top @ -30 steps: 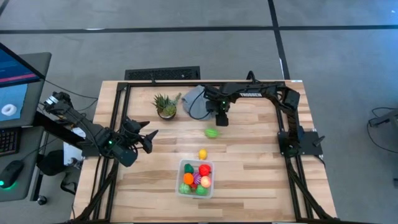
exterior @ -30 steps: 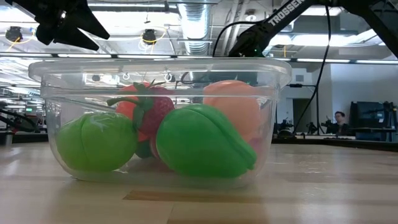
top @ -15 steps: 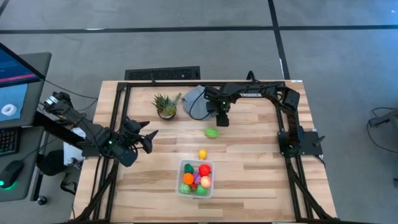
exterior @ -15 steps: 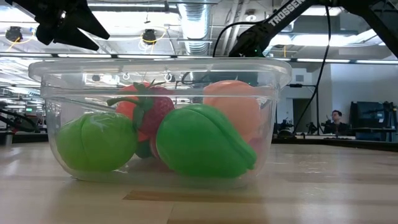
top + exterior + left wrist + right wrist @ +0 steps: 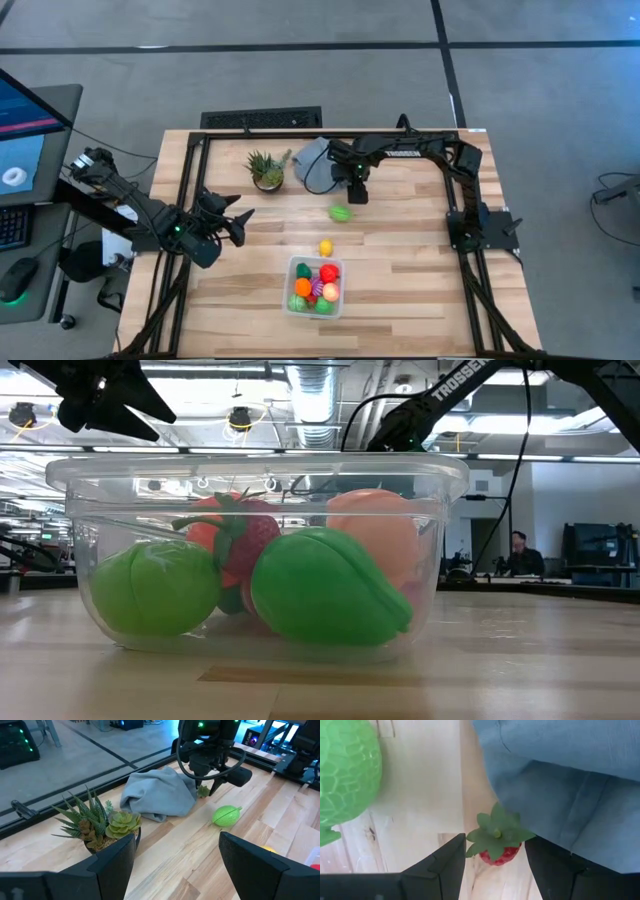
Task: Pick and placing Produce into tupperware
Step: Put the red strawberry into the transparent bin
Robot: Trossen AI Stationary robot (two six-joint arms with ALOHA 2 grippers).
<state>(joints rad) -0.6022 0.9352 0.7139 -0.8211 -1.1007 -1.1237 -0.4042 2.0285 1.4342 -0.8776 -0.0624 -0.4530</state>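
My right gripper [image 5: 355,194] points down at the table's far middle, by the near edge of the grey cloth [image 5: 318,165]. It is part open around a small red strawberry [image 5: 496,845] with a green leaf crown. A green fruit [image 5: 341,213] and a yellow one [image 5: 325,247] lie on the wood nearer me. The clear tupperware [image 5: 316,287] stands at the near middle with several pieces of produce [image 5: 320,585] inside. My left gripper [image 5: 245,226] hovers open over the table's left part, holding nothing. My right gripper has the strawberry between its two fingers [image 5: 445,865], which come from above and point down. The leaf crown [image 5: 472,837] faces up and reaches both fingers' inner sides. The strawberry stands upright; whether its underside is off the wood I cannot tell.
A spiky potted plant [image 5: 266,170] stands left of the cloth at the far side. The yellow fruit lies between the green fruit and the tupperware's rim [image 5: 250,460]. Black frame rails [image 5: 470,260] run along the table's left and right edges.
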